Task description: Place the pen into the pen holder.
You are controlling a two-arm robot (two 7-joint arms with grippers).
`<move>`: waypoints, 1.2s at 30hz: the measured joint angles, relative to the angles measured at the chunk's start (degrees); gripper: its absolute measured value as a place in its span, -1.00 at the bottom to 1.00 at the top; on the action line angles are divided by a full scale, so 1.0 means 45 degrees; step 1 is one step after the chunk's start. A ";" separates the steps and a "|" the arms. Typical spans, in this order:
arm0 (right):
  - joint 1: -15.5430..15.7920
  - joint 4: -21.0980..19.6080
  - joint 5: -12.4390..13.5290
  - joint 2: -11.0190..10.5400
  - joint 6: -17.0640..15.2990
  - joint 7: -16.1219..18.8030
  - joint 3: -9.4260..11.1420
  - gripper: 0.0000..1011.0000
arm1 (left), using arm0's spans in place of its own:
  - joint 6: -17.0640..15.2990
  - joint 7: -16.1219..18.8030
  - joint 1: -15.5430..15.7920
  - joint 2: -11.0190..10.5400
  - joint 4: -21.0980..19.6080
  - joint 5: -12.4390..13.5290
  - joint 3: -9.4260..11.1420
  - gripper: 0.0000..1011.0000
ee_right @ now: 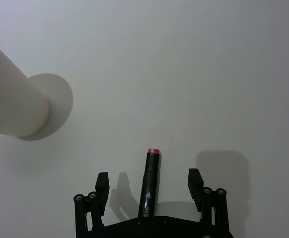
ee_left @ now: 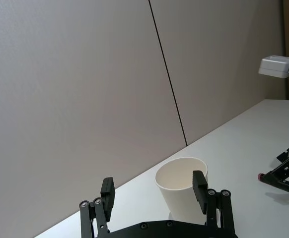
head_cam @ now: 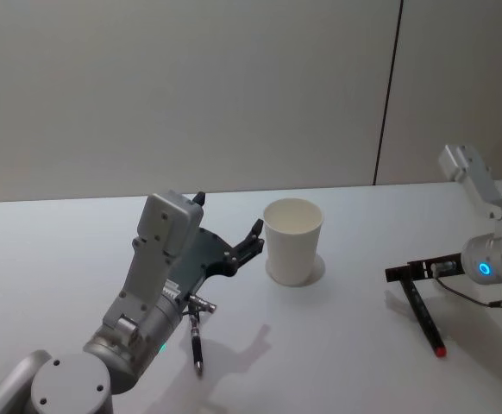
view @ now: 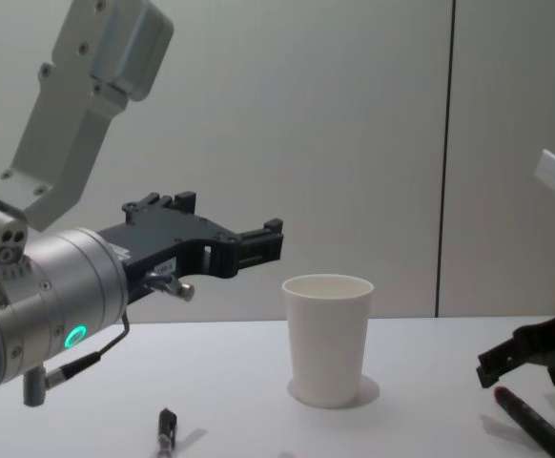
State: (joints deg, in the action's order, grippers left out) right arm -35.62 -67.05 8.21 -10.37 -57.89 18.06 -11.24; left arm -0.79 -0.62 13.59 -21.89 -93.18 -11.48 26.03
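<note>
— Grey wall panels (head_cam: 191,86) are backing a white counter (head_cam: 337,371), and the pen holder (head_cam: 292,241) is standing upright near its middle. Where is the pen lying?

— The pen (ee_right: 151,182) is lying flat on the counter, well to the right of the pen holder, with its red end turned toward the robot. The right hand (ee_right: 148,176) is hovering over it, released. Its fingers (ee_right: 194,179) are straddling the dark barrel and touching nothing that I can make out.

— And the left hand?

— The left hand (ee_left: 153,182) is hanging in the air just beside the pen holder's rim, also spread wide and grasping nothing. A second dark pen (head_cam: 197,341) is lying under that arm, nearer the robot.

— How is the pen likely handling?

— I am judging it light, stiff and smooth, so it is probably rolling away if one finger arrives first. I would be taking it across the barrel near the middle and squeezing evenly, so it is not tipping when lifted.

— And the holder?

— It is looking like thin paper, light and easily knocked over. The pen should be going in from straight above, end first, without brushing the rim.
</note>
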 joint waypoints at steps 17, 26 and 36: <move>-0.0538 0.1200 -0.0428 0.0246 0.0498 0.0208 -0.0246 0.98 | 0.0000 0.0000 0.0000 0.0000 0.0000 0.0000 0.0000 0.98; -0.0711 0.1585 -0.0527 0.0365 0.0669 0.0247 -0.0358 0.98 | 0.0000 0.0000 0.0000 0.0000 0.0000 0.0000 0.0000 0.98; -0.0758 0.1758 -0.0603 0.0421 0.0722 0.0254 -0.0418 0.61 | 0.0000 0.0000 0.0000 0.0000 0.0000 0.0000 0.0000 0.98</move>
State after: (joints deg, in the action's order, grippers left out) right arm -39.03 -59.14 5.50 -8.48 -54.64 19.20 -13.12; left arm -0.79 -0.63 13.59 -21.89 -93.18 -11.48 26.02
